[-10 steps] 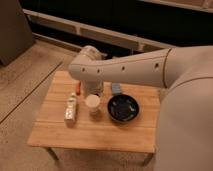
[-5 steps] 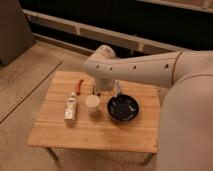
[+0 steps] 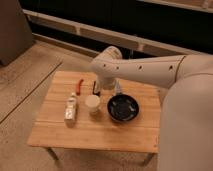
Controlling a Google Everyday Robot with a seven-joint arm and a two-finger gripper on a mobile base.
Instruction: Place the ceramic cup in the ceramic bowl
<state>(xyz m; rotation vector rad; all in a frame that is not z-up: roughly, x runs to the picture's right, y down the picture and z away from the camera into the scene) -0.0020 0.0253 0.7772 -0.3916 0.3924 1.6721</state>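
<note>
The ceramic cup (image 3: 92,105) is small and cream-white. It stands upright on the wooden table (image 3: 100,136) near its middle. The ceramic bowl (image 3: 123,108) is round, black and glossy, and sits just right of the cup, close to it. My white arm reaches in from the right and bends down over the back of the table. The gripper (image 3: 114,88) hangs behind the bowl's back-left rim, right of and behind the cup. It touches neither.
A white bottle is left of the cup. A small black block (image 3: 95,87) and a red item (image 3: 80,83) lie at the back of the table. Speckled floor surrounds the table; a dark wall runs behind.
My arm has swung to the right, from over the table's back left to behind the bowl. The cup, bowl and bottle have not moved.
</note>
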